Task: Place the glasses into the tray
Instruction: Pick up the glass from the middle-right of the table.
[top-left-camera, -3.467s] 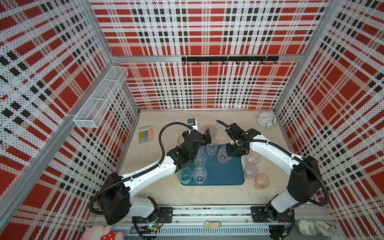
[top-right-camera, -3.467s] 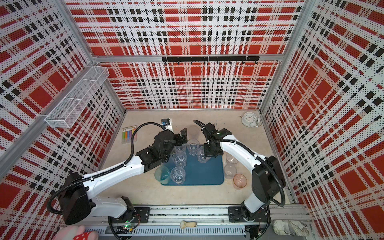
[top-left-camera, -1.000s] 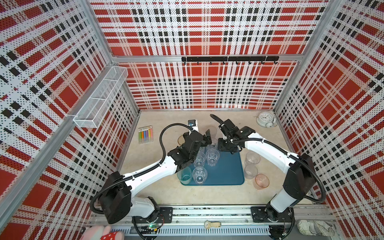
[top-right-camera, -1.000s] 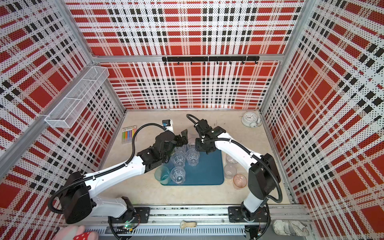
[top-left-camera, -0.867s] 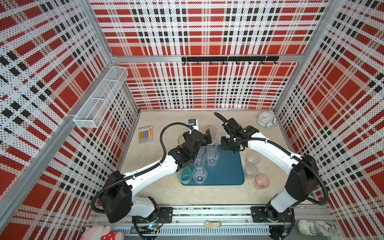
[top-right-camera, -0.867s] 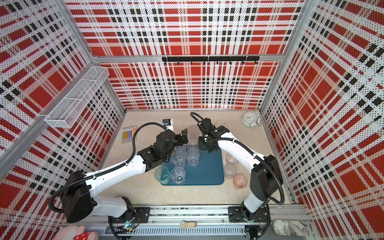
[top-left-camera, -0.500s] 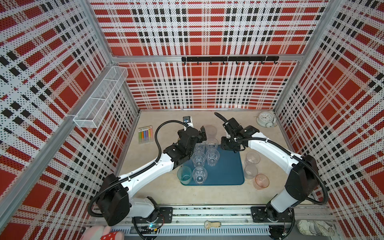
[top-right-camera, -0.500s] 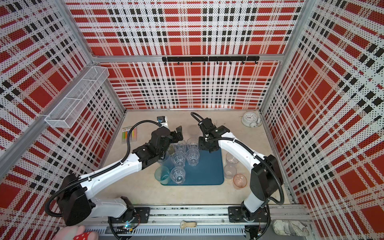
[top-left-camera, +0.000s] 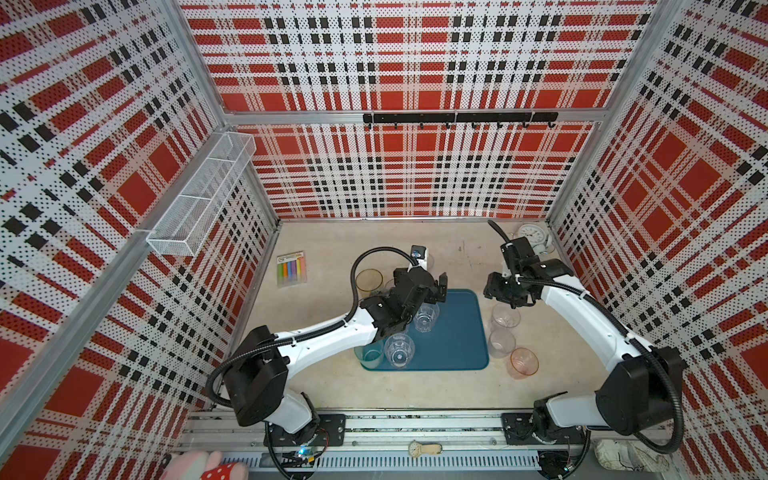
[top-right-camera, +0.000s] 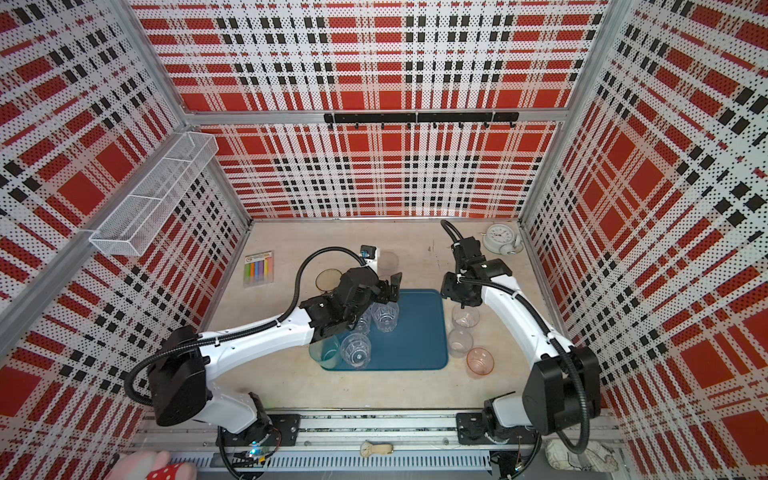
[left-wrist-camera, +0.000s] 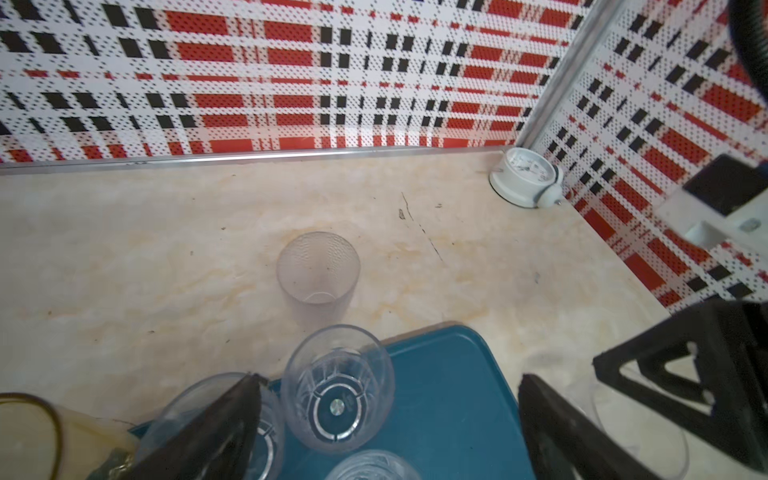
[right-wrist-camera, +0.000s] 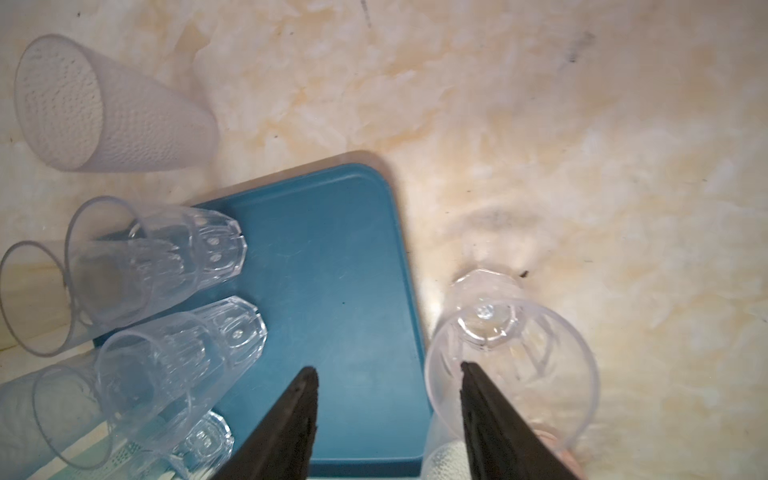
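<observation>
The teal tray (top-left-camera: 457, 332) (right-wrist-camera: 332, 249) holds several glasses on its left side: clear faceted ones (top-left-camera: 426, 318) (top-left-camera: 399, 351) and a mint-green one (top-left-camera: 370, 357). Off the tray stand an amber glass (top-left-camera: 368, 279), a frosted glass (left-wrist-camera: 318, 270), and to the right a clear one (top-left-camera: 505, 318) (right-wrist-camera: 511, 353), a frosted one (top-left-camera: 501, 343) and a pink one (top-left-camera: 524, 362). My left gripper (top-left-camera: 438, 286) (left-wrist-camera: 390, 376) hangs open above the tray's far left part, holding nothing. My right gripper (top-left-camera: 505, 291) (right-wrist-camera: 387, 368) is open over the tray's right edge and that clear glass's rim.
A white alarm clock (top-left-camera: 530, 237) lies in the far right corner. A pack of coloured strips (top-left-camera: 291, 268) lies at the far left. A white wire basket (top-left-camera: 199, 199) hangs on the left wall. My left arm hides part of the tray's left side.
My right gripper has moved right, off the tray and over the clear glass beside it, its jaws opening wider. My left gripper has shifted right over the tray's far edge.
</observation>
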